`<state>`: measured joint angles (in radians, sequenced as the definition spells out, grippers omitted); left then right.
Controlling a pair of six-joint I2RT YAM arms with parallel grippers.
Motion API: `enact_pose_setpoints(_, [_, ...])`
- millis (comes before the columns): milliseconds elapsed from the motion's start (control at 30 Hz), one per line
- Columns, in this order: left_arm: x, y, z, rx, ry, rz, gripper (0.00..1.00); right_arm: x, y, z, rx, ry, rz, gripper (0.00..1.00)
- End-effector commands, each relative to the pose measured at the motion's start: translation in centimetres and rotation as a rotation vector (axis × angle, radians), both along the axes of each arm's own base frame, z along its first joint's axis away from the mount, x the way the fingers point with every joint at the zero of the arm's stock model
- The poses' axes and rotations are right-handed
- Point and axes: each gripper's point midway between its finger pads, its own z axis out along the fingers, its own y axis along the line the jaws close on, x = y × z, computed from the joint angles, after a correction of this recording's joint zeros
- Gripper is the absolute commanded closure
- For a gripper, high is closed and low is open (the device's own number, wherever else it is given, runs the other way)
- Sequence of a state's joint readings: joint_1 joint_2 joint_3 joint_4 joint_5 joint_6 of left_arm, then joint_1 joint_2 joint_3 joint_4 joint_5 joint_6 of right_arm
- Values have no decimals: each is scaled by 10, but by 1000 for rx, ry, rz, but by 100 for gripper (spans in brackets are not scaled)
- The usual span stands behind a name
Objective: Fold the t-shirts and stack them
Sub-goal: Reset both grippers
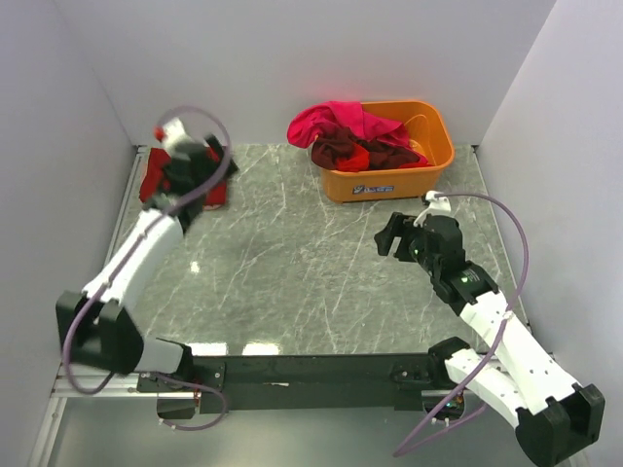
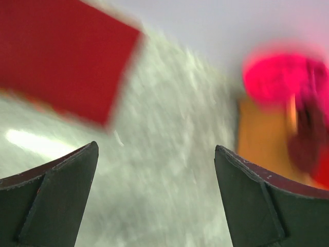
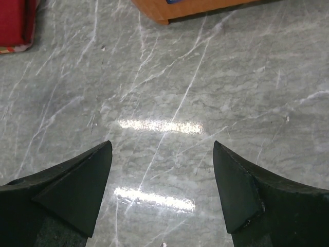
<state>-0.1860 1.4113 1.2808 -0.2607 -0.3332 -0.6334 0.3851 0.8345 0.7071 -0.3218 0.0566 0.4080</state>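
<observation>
grey marble table [image 1: 292, 263] from above: folded red tee [image 1: 153, 183] in the far left corner, left gripper [image 1: 200, 173] hovering over it; unfolded tees [image 1: 346, 131] heaped in the orange tub [image 1: 389, 182]; right gripper [image 1: 391, 238] over bare marble. left wrist view: blurred, jaws apart, empty. right wrist view: jaws apart, nothing held. likely to snag two tangled tees in one grab, or drag the tub along.

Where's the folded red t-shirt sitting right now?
In the top external view, the folded red t-shirt lies at the far left corner of the table, partly hidden by the left pincer and well left of the orange tub.
</observation>
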Motion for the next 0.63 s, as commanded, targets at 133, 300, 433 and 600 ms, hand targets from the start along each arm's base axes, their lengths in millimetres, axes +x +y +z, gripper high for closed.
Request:
enact_pose_setpoints(133, [-86, -81, -86, -180, 89, -164, 0, 3, -1, 7, 72, -74, -34, 14])
enact_pose_setpoints(300, [-135, -100, -135, -156, 230, -201, 1, 7, -4, 2, 90, -78, -75, 14])
enact_pose_setpoints(433, [-150, -93, -130, -139, 181, -165, 1, 6, -4, -8, 112, -69, -89, 14])
enact_pose_setpoints(600, [-154, -81, -115, -143, 117, -132, 1, 7, -1, -11, 134, -76, -89, 14])
